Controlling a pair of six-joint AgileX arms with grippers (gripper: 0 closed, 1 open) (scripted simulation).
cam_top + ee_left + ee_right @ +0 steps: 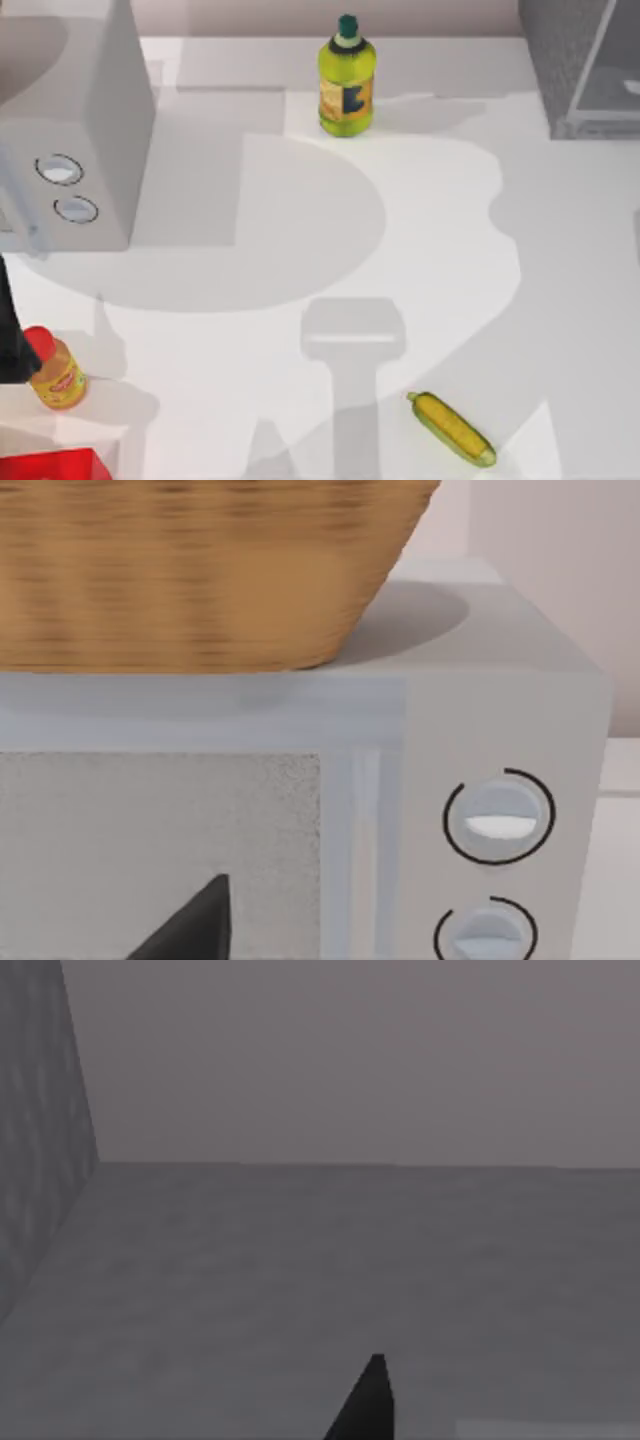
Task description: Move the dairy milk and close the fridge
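Note:
The dairy milk is out of view. The fridge (578,62), a dark grey speckled box with a pale panel, stands at the table's back right corner, cut off by the top view's edge. A dark tip of my right gripper (368,1402) hangs over a dim grey flat surface, with a speckled grey wall (38,1160) beside it. My left arm (10,335) is a dark shape at the left edge of the table. A tip of my left gripper (190,932) sits close in front of the light grey box with two dials (495,820).
The light grey two-dial box (70,130) fills the back left, with a wicker basket (200,570) on top. A yellow-green bottle (346,80) stands at the back middle. A corn cob (452,428) lies front right. A small red-capped orange bottle (56,372) and a red object (50,466) sit front left.

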